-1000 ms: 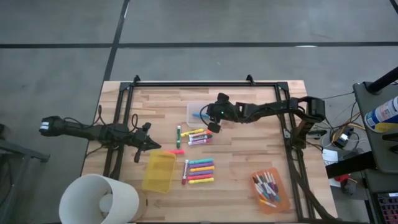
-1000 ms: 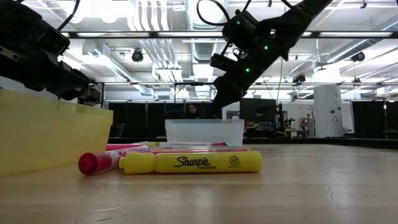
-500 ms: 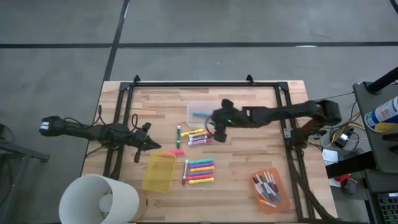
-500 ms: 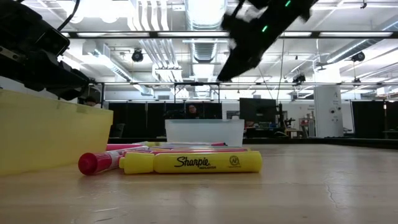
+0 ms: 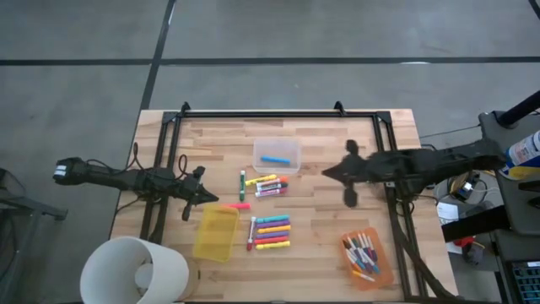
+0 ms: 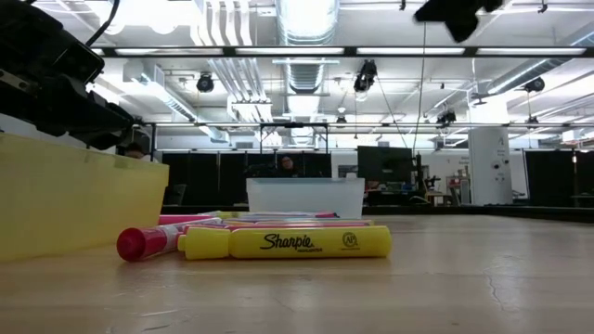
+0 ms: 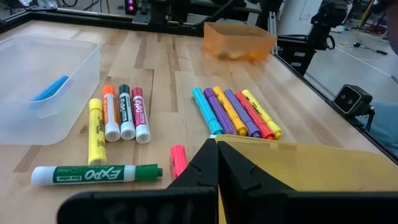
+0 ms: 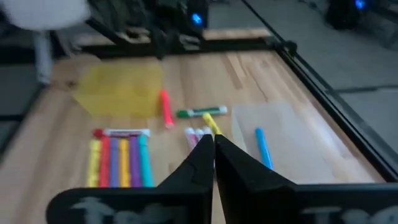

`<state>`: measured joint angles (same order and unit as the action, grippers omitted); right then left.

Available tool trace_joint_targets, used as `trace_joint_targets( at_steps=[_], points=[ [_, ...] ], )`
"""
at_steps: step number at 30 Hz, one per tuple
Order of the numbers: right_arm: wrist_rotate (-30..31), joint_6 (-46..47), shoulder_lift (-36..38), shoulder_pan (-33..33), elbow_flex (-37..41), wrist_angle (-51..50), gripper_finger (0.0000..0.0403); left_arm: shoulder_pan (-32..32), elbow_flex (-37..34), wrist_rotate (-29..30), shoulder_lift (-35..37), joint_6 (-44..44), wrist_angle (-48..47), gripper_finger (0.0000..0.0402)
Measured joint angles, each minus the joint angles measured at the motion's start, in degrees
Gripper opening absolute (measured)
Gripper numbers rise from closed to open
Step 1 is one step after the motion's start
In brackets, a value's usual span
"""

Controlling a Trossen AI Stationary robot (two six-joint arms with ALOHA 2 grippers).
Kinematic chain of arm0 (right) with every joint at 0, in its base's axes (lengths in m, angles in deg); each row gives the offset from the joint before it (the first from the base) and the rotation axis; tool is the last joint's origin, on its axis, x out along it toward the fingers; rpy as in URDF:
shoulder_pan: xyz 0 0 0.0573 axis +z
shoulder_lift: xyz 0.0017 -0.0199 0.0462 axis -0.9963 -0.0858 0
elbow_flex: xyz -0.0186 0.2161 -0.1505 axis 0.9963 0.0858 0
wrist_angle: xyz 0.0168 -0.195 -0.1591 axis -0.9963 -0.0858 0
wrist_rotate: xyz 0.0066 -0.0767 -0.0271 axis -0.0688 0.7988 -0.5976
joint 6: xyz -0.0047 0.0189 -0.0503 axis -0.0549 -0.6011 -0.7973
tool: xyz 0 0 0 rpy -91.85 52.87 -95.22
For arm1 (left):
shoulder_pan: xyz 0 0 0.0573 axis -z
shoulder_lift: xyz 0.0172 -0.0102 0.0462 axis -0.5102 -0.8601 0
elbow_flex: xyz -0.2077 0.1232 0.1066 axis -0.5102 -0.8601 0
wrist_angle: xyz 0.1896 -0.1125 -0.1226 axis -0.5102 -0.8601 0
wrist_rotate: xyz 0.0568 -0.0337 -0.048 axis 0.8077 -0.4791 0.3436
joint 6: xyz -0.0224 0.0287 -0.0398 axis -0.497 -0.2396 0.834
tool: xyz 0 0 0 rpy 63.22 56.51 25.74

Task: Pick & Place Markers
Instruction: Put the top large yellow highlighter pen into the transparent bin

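A blue marker (image 5: 274,159) lies in the clear bin (image 5: 291,149) at the table's far middle. Near it, loose markers (image 5: 267,184) and a green-capped one (image 5: 242,184) lie on the wood, with a pink one (image 5: 239,205) beside them. A row of coloured markers (image 5: 271,232) lies next to the yellow bin (image 5: 215,233). My left gripper (image 5: 207,199) is shut at the yellow bin's far left corner. My right gripper (image 5: 327,173) is shut, raised high to the right of the clear bin; its fingertips (image 8: 212,140) hold nothing.
An orange bin (image 5: 376,272) with several markers stands at the near right. A black metal frame (image 5: 278,114) runs along the table's far, left and right sides. A white round tub (image 5: 135,270) sits off the near left corner. Bare wood lies between the clear bin and the orange bin.
My right gripper has drawn back from over the clear bin toward the table's right edge and risen, leaving the low view almost entirely. Its fingers, apart a moment ago, are now together. The blue marker stays in the clear bin.
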<state>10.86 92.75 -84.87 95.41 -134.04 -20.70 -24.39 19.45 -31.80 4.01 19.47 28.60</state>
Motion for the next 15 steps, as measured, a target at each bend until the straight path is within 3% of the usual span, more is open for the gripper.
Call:
trace_joint_targets(
  at_steps=[8,15],
  points=[
    [-2.1,-0.9,14.3,0.2,3.0,-2.0,0.0008,0.0,0.0,0.0,0.0,0.0,0.0,0.0000],
    [-5.7,-6.2,20.0,0.7,11.0,6.1,0.0008,0.0,0.0,0.0,0.0,0.0,0.0,0.0000]
  ],
)
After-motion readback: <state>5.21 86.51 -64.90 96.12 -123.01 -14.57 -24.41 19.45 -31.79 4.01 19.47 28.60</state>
